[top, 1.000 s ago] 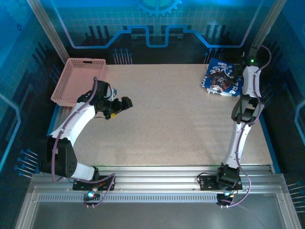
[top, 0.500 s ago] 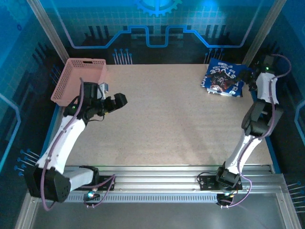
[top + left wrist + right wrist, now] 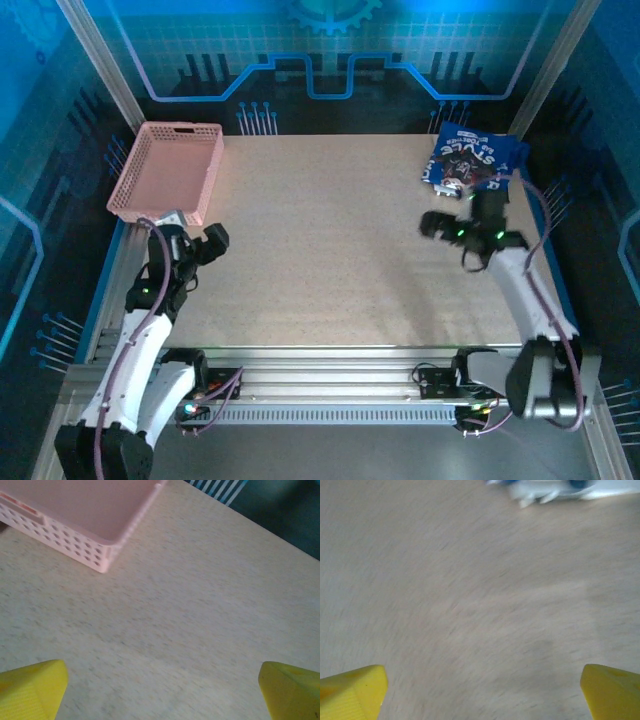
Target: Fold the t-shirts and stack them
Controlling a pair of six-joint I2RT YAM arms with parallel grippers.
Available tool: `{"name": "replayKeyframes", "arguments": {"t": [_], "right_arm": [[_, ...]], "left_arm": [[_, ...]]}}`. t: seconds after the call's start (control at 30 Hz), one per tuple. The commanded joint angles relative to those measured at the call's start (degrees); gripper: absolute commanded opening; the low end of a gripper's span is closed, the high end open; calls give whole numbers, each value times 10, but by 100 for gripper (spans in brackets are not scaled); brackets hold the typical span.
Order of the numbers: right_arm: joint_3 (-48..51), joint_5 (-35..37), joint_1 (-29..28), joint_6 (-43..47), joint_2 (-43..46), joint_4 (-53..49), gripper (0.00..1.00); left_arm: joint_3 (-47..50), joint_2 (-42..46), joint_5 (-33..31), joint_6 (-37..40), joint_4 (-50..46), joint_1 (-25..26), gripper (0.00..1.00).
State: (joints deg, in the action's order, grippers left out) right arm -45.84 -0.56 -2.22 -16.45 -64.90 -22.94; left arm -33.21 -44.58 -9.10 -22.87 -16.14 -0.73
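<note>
Placement of the folded t-shirts [image 3: 468, 165] is judged complete. A compact blue pile, print upward, is seen at the far right corner of the desk [image 3: 330, 250], well apart from the pink basket [image 3: 181, 128] at the far left. How many shirts are contained in the pile cannot be told. The right jaws are released and empty, held over bare desk near the pile. The left jaws are likewise released and empty, near the basket. Next, both arms are to be drawn back to rest, and the pile left as it is.
</note>
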Motion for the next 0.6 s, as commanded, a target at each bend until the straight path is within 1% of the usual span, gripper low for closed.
{"name": "replayKeyframes", "arguments": {"t": [0.0,0.07,0.1,0.17,0.23,0.3,0.37,0.43,0.47,0.53,0.57], "right_arm": [[125,96,-46,69,58,186,100],[196,128,-48,83,71,307,100],[218,142,-41,86,67,339,100],[222,147,-25,86,48,347,100],[252,154,-20,95,37,425,100],[276,143,-11,81,24,503,100],[282,143,-12,78,-9,562,100],[283,132,-14,94,-55,627,100],[266,138,-16,107,-68,612,100],[272,143,-15,127,-105,685,100],[269,133,-5,116,-126,690,100]], "left_arm": [[60,-24,-51,84,182,-13,99],[81,-57,-59,116,244,-18,99],[82,-80,-62,120,257,-23,99],[92,-121,-45,128,299,-31,99],[113,-160,-37,139,373,-32,99],[132,-193,-30,144,436,-34,99],[149,-228,-17,137,494,-34,99],[167,-272,10,138,584,-34,99],[167,-294,12,140,618,-34,99],[156,-329,24,162,651,-32,99],[154,-353,31,167,677,-32,99]]}}
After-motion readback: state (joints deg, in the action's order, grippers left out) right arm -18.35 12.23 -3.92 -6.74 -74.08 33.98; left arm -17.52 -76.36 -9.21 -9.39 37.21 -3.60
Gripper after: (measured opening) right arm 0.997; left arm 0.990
